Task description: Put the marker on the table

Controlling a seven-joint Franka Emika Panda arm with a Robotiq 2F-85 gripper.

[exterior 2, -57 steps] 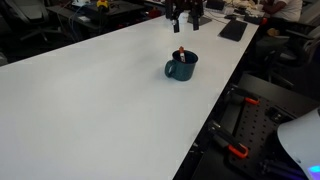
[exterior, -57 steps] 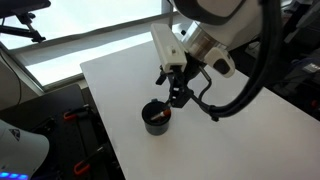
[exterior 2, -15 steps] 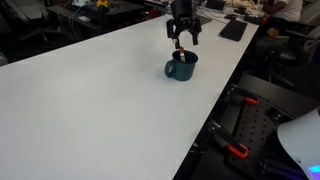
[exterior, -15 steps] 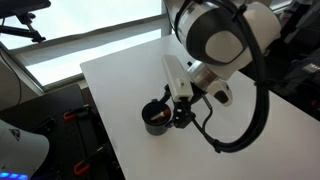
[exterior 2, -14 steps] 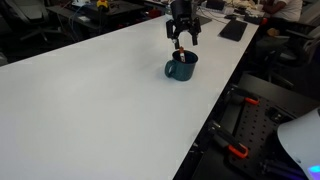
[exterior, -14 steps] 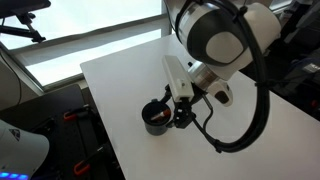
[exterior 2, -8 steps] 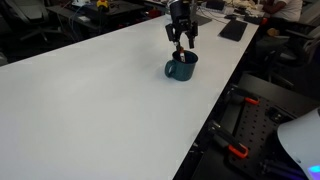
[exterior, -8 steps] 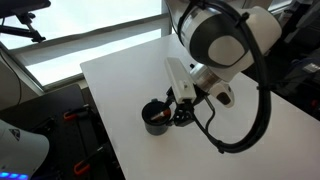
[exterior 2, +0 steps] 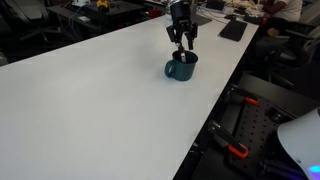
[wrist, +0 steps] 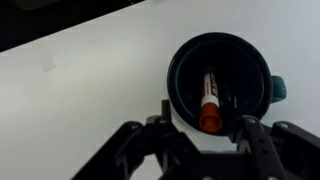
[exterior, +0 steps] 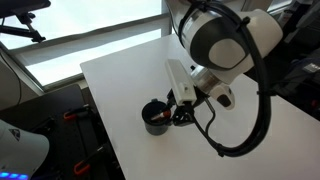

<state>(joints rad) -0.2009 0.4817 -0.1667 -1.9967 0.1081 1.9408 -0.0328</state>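
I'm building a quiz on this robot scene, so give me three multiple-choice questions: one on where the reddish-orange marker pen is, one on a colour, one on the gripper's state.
1. Where is the reddish-orange marker pen relative to the dark round cup?
A) beside it
B) inside it
C) underneath it

2. What colour is the cup's handle in the wrist view?
A) teal
B) yellow
C) red

3. What state is the black gripper in?
A) shut on the marker
B) shut on the cup's rim
C) open

Answers:
1. B: the wrist view shows the marker within the cup's rim.
2. A: the stub on the cup's side is teal.
3. C: its fingers stand wide apart over the cup.
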